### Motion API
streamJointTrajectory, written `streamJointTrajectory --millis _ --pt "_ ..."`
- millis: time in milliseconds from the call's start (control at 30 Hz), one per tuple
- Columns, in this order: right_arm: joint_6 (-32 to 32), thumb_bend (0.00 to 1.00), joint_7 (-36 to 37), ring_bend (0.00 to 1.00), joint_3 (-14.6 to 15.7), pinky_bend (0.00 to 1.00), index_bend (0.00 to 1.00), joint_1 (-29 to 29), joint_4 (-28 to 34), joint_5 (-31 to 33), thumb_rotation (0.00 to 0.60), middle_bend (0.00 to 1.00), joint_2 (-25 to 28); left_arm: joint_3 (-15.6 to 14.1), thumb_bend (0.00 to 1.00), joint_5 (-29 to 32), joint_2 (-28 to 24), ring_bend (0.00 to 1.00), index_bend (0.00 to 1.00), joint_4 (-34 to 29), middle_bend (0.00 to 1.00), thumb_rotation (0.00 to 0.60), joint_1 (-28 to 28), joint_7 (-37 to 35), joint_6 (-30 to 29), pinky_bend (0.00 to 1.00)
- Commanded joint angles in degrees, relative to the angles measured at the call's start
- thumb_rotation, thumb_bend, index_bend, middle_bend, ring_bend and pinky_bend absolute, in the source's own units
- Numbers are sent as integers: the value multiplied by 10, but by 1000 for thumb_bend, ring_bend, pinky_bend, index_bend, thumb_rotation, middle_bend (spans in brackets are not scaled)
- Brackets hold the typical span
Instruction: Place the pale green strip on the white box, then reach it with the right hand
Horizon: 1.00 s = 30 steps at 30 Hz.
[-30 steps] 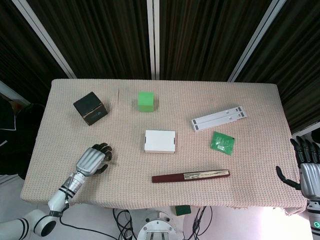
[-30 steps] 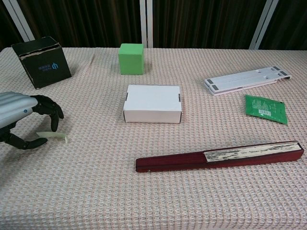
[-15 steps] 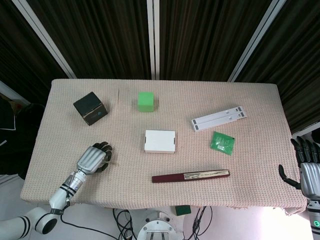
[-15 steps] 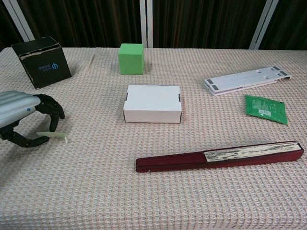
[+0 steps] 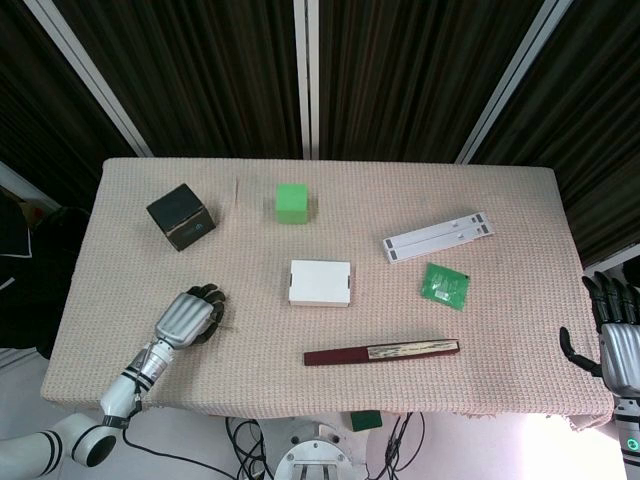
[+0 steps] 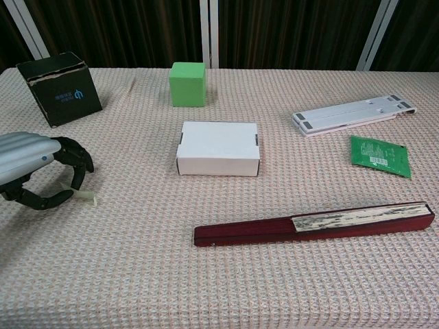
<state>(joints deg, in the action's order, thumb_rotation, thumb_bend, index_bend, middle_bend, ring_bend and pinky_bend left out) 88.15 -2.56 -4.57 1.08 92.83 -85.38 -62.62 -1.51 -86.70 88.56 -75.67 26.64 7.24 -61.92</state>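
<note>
Left hand (image 6: 38, 168), fingers curled, pinching the pale green strip (image 6: 85, 197) between thumb and fingertips low over the woven surface (image 6: 137, 274), near its front-left edge and well apart from the white box (image 6: 218, 147) at centre. Right hand (image 5: 618, 340) held off the surface's right edge, fingers apart and grasping nothing. Also on the surface: black box (image 6: 60, 88), green cube (image 6: 188, 83), white folding stand (image 6: 354, 114), green packet (image 6: 379, 155) and closed dark red fan (image 6: 314, 223).
</note>
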Motion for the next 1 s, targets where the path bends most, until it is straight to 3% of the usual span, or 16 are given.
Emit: streamJointTrajectory --millis 33,233,400,633,800,1000 --pt "0 437 2 0 0 0 0 0 -1 1 427 0 0 0 453 0 -2 180 586 -3 306 600 0 0 -1 294" --pt "5 437 6 0 -2 0 0 -2 -2 0 427 0 2 11 452 -1 -21 180 586 -36 306 600 7 -10 -7 297" --pt "10 437 10 0 -1 0 0 -4 -3 -2 427 0 4 32 448 -15 -56 180 587 -107 306 600 37 -3 2 307" --pt "12 438 15 0 1 0 0 -6 -6 -6 428 0 3 95 448 3 -74 180 604 -167 309 600 119 51 71 317" --pt "15 437 18 0 1 0 0 -8 -5 -4 428 0 7 141 449 70 -39 180 616 -121 325 600 186 74 146 324" --pt "17 437 26 0 -2 0 0 -11 -7 1 429 0 11 152 447 133 17 181 617 -44 325 600 245 121 204 317"
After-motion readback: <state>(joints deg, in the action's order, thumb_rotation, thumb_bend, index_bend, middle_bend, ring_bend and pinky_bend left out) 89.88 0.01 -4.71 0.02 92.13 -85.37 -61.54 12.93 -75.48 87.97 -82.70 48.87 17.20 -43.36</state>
